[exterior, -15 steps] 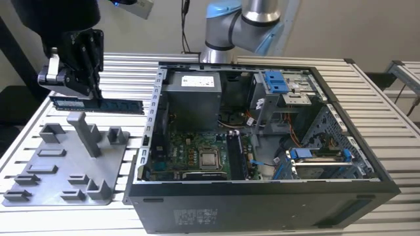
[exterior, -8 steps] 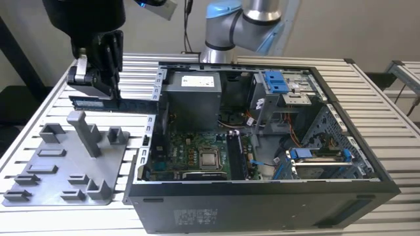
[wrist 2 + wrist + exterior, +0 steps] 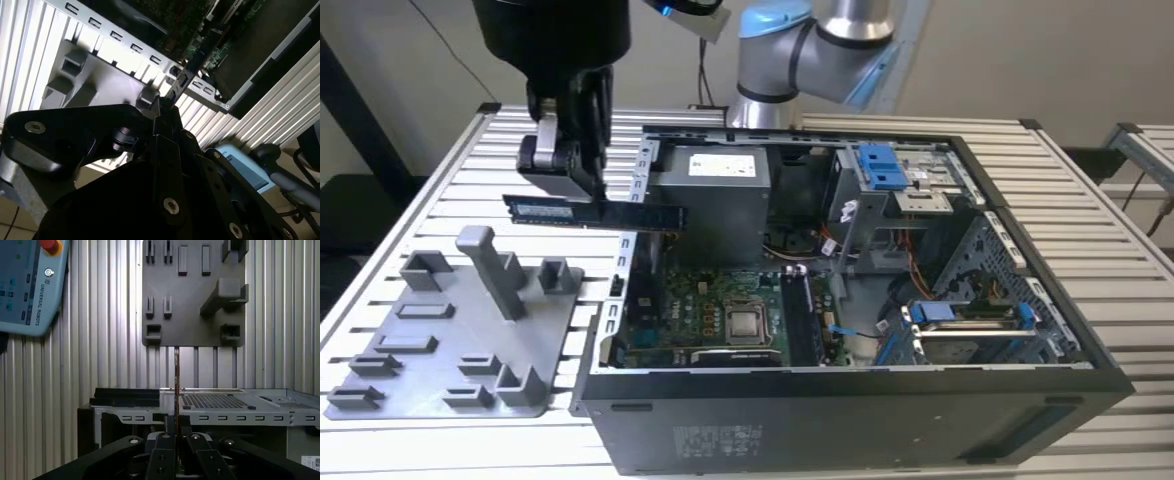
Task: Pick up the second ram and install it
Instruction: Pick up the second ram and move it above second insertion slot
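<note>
Black at the gripper [image 3: 567, 192], clamped on the second ram [image 3: 634, 215] near the middle. Holds it level in the air, long axis pointing to the exterior view's right, toward the open computer case [image 3: 854, 420]; motherboard [image 3: 707, 320] lower inside; grey tray [image 3: 440, 340] on the counter [image 3: 454, 170].

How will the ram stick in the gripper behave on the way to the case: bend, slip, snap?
Probably stiff: the second ram juts level from the gripper without sagging, and its edge runs straight in the first wrist view. Likely light, being so thin. It might pivot if bumped, since the grip covers only a short stretch.
</note>
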{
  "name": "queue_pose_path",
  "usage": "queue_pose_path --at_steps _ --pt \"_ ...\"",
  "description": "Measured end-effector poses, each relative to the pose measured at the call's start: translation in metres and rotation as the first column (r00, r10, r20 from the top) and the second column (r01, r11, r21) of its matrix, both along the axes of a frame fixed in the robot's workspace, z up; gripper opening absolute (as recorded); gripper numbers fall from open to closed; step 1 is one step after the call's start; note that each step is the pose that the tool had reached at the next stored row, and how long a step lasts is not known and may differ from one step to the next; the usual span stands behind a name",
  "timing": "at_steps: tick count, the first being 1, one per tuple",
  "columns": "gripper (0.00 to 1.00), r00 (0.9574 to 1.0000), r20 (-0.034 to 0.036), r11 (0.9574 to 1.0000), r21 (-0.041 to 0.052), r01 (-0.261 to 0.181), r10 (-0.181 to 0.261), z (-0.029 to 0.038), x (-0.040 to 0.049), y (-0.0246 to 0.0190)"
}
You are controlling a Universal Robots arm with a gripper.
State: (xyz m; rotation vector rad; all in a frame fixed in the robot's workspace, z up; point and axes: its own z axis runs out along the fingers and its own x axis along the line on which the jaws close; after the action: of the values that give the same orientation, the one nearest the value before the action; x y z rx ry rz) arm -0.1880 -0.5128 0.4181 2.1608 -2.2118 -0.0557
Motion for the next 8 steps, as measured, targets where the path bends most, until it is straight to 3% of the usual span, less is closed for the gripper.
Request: queue_pose_path --at_steps 8 --pt "0.14 1.0 -0.0016 1.0 -0.0001 0.0 0.0 0.0 0.0283 0.0"
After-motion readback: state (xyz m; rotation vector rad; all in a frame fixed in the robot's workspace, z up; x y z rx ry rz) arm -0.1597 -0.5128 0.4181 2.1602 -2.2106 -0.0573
